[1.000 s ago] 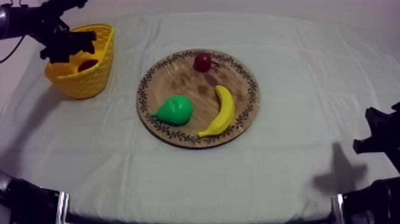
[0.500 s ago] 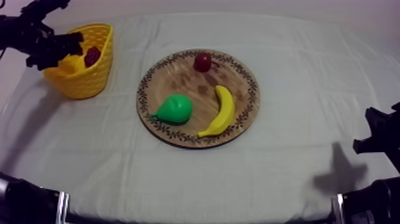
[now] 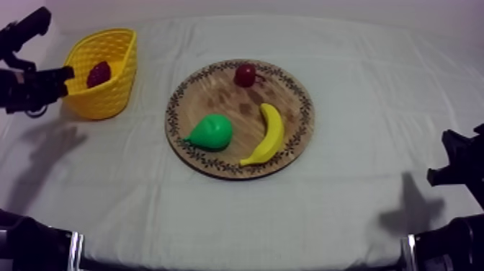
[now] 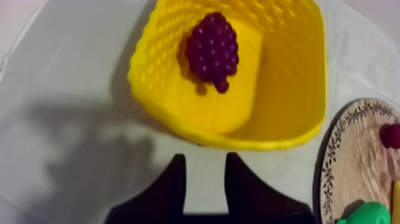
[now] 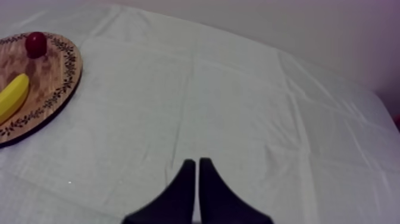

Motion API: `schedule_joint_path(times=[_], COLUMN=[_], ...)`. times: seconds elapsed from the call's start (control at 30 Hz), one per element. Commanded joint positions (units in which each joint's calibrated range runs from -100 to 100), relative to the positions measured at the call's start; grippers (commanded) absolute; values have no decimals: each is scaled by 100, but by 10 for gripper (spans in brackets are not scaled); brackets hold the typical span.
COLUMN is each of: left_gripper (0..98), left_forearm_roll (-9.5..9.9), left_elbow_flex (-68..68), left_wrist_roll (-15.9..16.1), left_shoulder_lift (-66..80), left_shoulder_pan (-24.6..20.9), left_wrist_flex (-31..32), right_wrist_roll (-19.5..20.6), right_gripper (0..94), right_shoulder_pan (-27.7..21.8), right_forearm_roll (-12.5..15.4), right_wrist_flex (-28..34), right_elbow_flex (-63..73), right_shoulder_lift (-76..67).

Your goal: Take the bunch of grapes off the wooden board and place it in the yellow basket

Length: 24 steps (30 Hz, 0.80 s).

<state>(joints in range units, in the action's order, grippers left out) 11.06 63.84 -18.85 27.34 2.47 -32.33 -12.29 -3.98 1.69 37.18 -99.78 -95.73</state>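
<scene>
Top view: at upper left, my left gripper (image 3: 63, 72) sat just beside the yellow basket (image 3: 111, 101), with the bunch of grapes (image 3: 99, 73) inside it. Left wrist view: its fingers (image 4: 169, 190) stood apart and empty; clipping the basket's rim could have tipped it, I judged. Right wrist view: my right gripper (image 5: 196, 162) lay with its fingers together.

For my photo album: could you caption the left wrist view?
Open left gripper hangs beside the yellow basket, the bunch of grapes lying inside.

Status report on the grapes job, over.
Left gripper open, empty, beside yellow basket. Right gripper shut, over cloth. Bunch of grapes inside basket. Pear, banana, small red fruit on wooden board.
</scene>
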Motion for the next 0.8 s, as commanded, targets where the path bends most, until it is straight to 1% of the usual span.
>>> schedule_joint_path(times=[0.0,0.17,0.3,0.5,0.63,0.77], left_gripper=[175,72,19,3,1,1], left_forearm_roll=[-23,-155,-347,-537,-647,-760], left_elbow_flex=[573,1444,1838,2157,2320,2435], left_wrist_roll=[31,193,471,852,1008,1161], left_shoulder_lift=[856,1863,2618,3763,4571,5336], left_shoulder_pan=[-31,-64,-86,-104,-140,-205], left_wrist_flex=[-3,-64,-370,-841,-1137,-1242], right_wrist_roll=[0,3,1,0,0,0], right_gripper=[5,5,5,5,5,5], right_shoulder_pan=[0,0,0,0,0,0], right_forearm_roll=[-1,-1,-1,-1,-1,-1], right_wrist_flex=[0,0,0,0,0,0], right_elbow_flex=[1,1,1,1,1,1], right_shoulder_lift=[-2,-2,-2,-2,-2,-2])
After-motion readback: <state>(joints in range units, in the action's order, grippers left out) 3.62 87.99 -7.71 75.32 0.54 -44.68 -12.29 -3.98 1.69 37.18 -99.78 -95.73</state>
